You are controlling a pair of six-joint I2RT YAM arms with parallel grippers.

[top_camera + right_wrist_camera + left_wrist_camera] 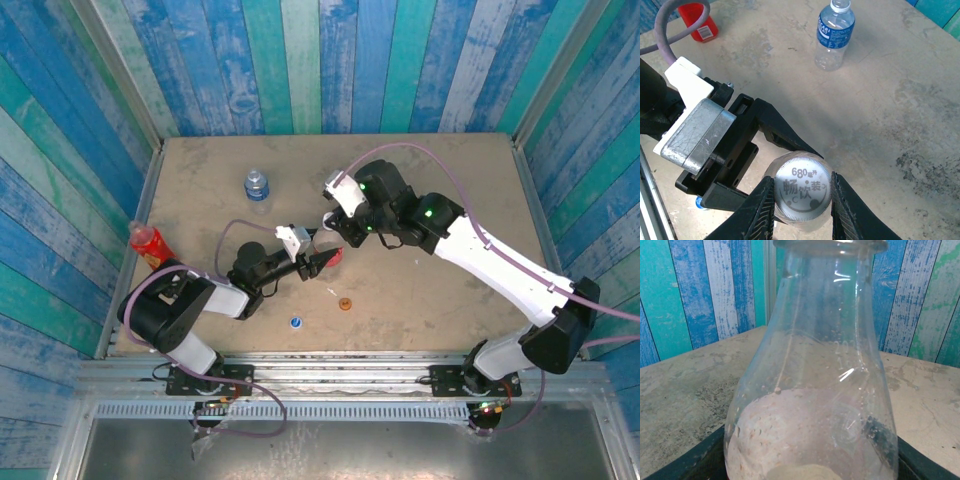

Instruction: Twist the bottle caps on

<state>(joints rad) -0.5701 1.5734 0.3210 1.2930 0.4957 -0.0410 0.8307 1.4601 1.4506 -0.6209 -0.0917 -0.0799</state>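
- Walls point(330, 60): upright planks painted blue, teal and white, the paint worn and streaked; they close in the table on three sides.
- Table point(450, 170): flat, matt, tan and mottled like stone, with darker blotches.
- Clear bottle point(812, 365): thin see-through plastic with a round body narrowing to the neck and a red label. It stands upright near the middle of the table, and I see nothing in it but small drops on the inner wall.
- Left gripper point(322, 262): black jaws clamped around the clear bottle's body below the neck.
- Right gripper point(803, 185): its two dark fingers point(762, 210) are pinched narrow on the cap atop the clear bottle.
- Blue-label bottle point(835, 35): clear, ribbed and squat. It stands upright, beyond the clear bottle and to its left, well apart from it.
- Red bottle point(150, 243): slim, red plastic, far to the left of the clear bottle at the table edge.
- White cap point(801, 195): round with a finely ridged rim and printed grey characters on its flat face. It sits on the clear bottle's mouth.
- Orange cap point(346, 304): a tiny disc lying on the table nearer the arm bases than the clear bottle.
- Blue cap point(296, 321): tiny, also on the near side of the clear bottle, to the left of the orange cap.
- White scrap point(332, 291): a thin sliver between the clear bottle and the orange cap.
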